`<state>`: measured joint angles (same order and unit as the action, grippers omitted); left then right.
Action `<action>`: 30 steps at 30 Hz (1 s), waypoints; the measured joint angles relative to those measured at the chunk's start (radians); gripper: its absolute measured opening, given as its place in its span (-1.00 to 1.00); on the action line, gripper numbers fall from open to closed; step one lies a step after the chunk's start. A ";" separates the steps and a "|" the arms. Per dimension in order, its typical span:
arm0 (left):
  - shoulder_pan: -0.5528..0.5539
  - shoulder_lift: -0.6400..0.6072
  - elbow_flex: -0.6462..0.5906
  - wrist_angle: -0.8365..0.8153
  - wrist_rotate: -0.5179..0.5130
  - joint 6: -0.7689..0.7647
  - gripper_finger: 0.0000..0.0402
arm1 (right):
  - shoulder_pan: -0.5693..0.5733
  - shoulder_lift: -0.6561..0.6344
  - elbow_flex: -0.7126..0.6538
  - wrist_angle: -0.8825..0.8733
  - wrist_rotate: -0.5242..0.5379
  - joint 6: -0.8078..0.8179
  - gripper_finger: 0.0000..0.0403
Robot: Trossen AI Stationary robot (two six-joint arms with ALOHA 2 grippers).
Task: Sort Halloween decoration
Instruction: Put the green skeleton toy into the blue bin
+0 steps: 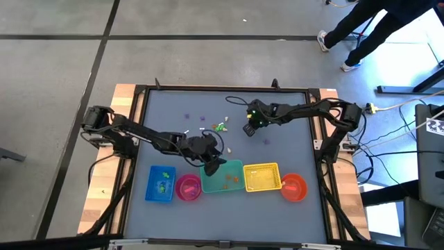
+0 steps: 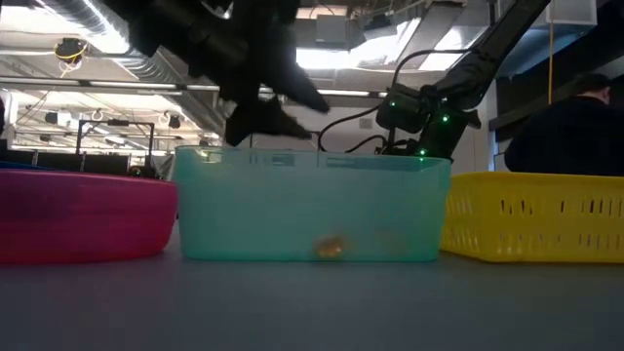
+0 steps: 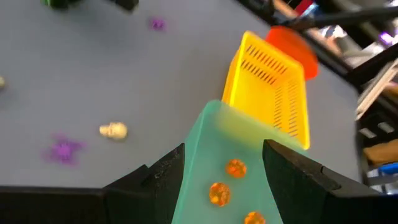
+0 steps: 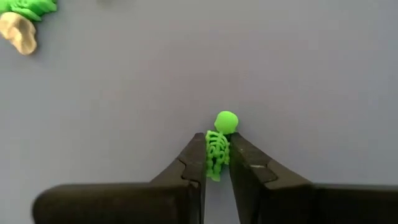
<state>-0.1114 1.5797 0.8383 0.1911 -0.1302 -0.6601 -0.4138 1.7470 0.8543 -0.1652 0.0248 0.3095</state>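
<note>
Fingers of your right hand [image 4: 217, 163] are clenched on a green skeleton [image 4: 217, 146], whose round head pokes out past the tips, low over the grey counter [image 4: 280, 68]. Near it on the counter lie a cream skull [image 4: 18, 32] and another green trinket [image 4: 28, 6]. Seen from above, this hand [image 1: 249, 129] sits toward the far middle of the counter, just beside a small cluster of green and white trinkets [image 1: 220, 127].

Your left hand [image 3: 222, 168] is spread wide above the teal bin [image 3: 227, 155], grasping nothing. Three orange trinkets [image 3: 234, 167] lie in that bin. Beside it stand the yellow basket [image 3: 277, 84] and, beyond that, the orange bowl [image 3: 292, 48]. On the counter off to the side rest a cream skull [image 3: 114, 130] and a purple trinket [image 3: 63, 149].
</note>
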 joint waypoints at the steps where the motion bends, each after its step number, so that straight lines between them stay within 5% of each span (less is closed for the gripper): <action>1: 0.007 -0.018 0.000 -0.006 0.003 0.007 0.00 | 0.000 0.000 0.000 0.006 -0.013 -0.001 -0.77; 13: 0.156 -0.304 0.000 -0.409 -0.044 0.042 0.00 | 0.057 0.005 0.076 0.089 -0.252 0.001 -0.80; 21: 0.298 -0.403 0.000 -0.667 -0.093 0.043 0.00 | 0.259 0.005 0.182 0.142 -0.207 0.000 -0.80; 30: 0.403 -0.403 0.000 -0.738 -0.089 0.043 0.00 | 0.438 0.022 0.280 0.390 -0.165 -0.026 -0.80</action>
<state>0.2911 1.1770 0.8383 -0.5465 -0.2192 -0.6167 0.0238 1.7685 1.1344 0.2252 -0.1404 0.2835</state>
